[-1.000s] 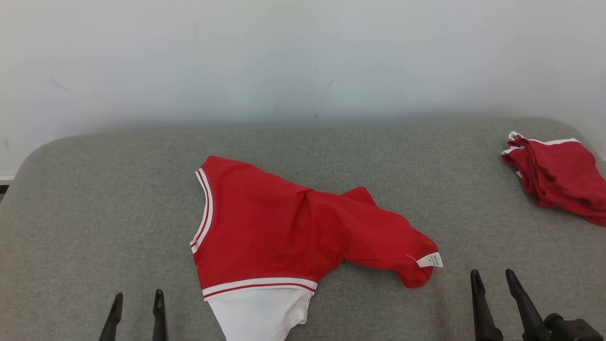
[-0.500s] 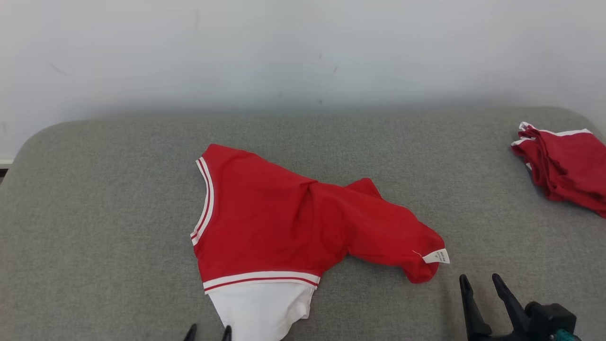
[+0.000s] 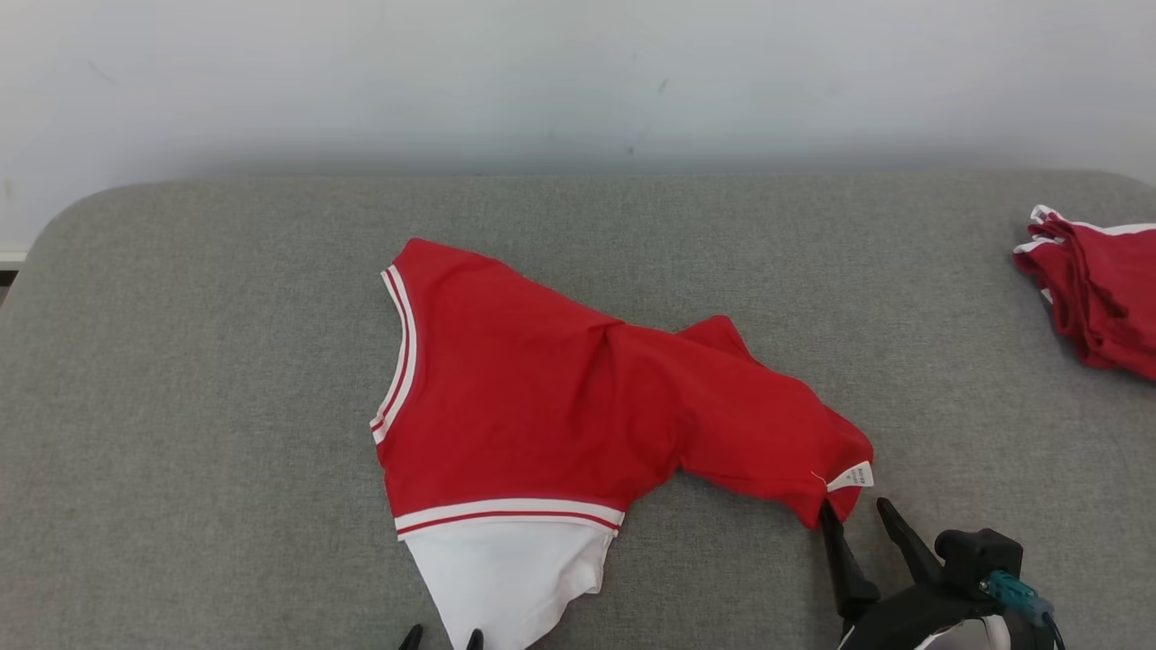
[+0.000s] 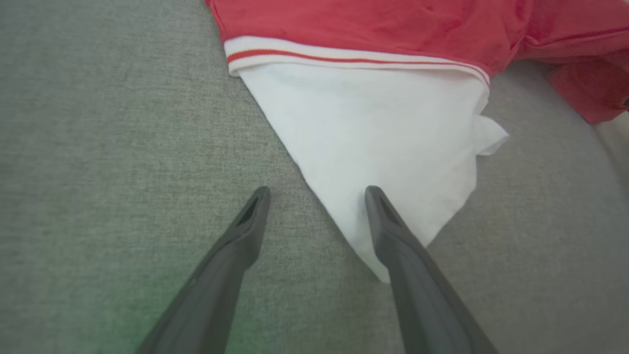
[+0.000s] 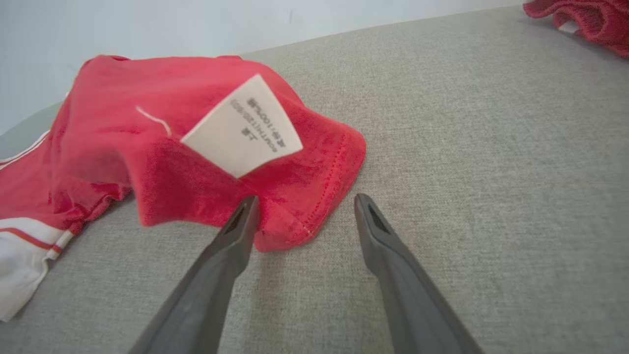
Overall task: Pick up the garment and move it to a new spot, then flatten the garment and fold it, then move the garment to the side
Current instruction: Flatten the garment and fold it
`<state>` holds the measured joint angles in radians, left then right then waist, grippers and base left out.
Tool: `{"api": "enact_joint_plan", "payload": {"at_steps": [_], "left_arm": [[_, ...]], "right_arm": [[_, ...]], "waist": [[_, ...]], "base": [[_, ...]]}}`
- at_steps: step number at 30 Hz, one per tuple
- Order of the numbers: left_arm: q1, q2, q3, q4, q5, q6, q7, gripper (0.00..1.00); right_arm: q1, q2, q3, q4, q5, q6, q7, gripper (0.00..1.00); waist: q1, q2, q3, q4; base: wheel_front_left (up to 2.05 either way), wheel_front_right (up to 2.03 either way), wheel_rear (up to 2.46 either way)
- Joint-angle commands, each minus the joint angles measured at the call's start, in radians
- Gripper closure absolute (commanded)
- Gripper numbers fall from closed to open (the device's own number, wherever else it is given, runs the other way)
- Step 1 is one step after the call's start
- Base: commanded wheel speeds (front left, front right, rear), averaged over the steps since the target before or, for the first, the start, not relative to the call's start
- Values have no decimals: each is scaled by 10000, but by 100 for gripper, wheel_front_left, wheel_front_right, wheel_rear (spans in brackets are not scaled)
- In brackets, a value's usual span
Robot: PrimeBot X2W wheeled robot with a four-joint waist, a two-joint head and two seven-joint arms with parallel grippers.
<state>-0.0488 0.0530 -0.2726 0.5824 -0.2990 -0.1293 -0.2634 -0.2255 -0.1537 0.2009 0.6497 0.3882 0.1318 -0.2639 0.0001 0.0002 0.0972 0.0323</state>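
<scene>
Crumpled red jersey garment with white trim [image 3: 542,406] lies mid grey fabric surface [image 3: 181,406]. Left jaws wide open, empty, astride its white corner [image 4: 393,147]. Right jaws likewise at red hem by white care label [image 5: 243,125]. Likely well-apart holds, for spread lift.

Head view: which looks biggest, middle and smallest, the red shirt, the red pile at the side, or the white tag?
Biggest: red shirt.
Middle: red pile, though the picture's edge cuts part of it off.
Smallest: white tag, by far.
</scene>
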Motion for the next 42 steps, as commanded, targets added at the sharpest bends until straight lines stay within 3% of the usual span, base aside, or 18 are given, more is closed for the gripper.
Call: {"api": "enact_joint_plan", "payload": {"at_steps": [1, 8, 10, 11, 12, 13, 14, 18, 23, 28, 31, 38, 42], "left_arm": [[-157, 7, -92, 186, -166, -7, -12, 0], [-529, -31, -816, 912, -807, -12, 48, 0], [-663, -69, -1224, 1200, -1217, -25, 51, 0], [-724, -75, -1436, 1372, -1415, -29, 66, 15], [-843, -90, -1606, 1471, -1618, -51, 88, 58], [-943, -104, -1739, 1517, -1759, -51, 88, 83], [-1023, -118, -1884, 1583, -1931, -51, 93, 100], [-1110, -56, -1954, 1330, -2553, -41, 44, 100], [-801, -15, -1040, -182, -2925, -7, -18, 100], [-860, 198, 48, -2243, -2525, -9, -21, 100], [-1244, 458, 225, -2890, -2476, -9, -21, 100], [-4191, 1756, 372, -4043, -2874, -9, 896, 100], [-7476, 2342, 576, -4019, -3084, -9, 1976, 100]], "right_arm": [[-146, 11, 58, 155, 138, -26, -3, 0], [-592, 268, 266, 1288, 385, -26, 2, 0], [-686, 349, 394, 1682, 506, -26, 17, 31], [-718, 375, 435, 1778, 548, -24, 32, 73], [-744, 381, 444, 1825, 592, -24, 35, 95], [-760, 369, 437, 1847, 638, -26, 34, 100], [-750, 337, 421, 1839, 689, -26, 32, 100], [-428, 92, 118, 1301, 823, -26, 0, 100], [489, -210, -145, -449, 823, -26, -1, 100], [841, -707, -188, -1992, 1328, -26, -1, 100], [632, -962, -53, -2428, 1556, -26, -1, 100], [-1643, -1622, 737, -3207, 2698, -26, 480, 100], [-4469, -1916, 809, -2972, 3328, -26, 1154, 100]], "waist": [[-1, -2, 80, 66], [-1, -2, 186, 225], [-1, -2, 188, 280], [-1, -2, 185, 295], [-1, -2, 182, 313], [-1, -2, 180, 320], [-1, -2, 168, 318], [-1, -2, 59, 316], [-1, -2, -75, 198], [-1, -2, -86, -79], [-1, -2, -34, -172], [-1, -2, 843, -505], [-1, -2, 2224, -689]], "base": [[0, 0, 0], [0, 0, 0], [0, 0, 0], [0, 0, 0], [0, 0, 0], [0, 0, 0], [0, 0, 0], [0, 0, 0], [0, 0, 0], [0, 0, 0], [0, 0, 0], [0, 0, 0], [0, 0, 0]]}}
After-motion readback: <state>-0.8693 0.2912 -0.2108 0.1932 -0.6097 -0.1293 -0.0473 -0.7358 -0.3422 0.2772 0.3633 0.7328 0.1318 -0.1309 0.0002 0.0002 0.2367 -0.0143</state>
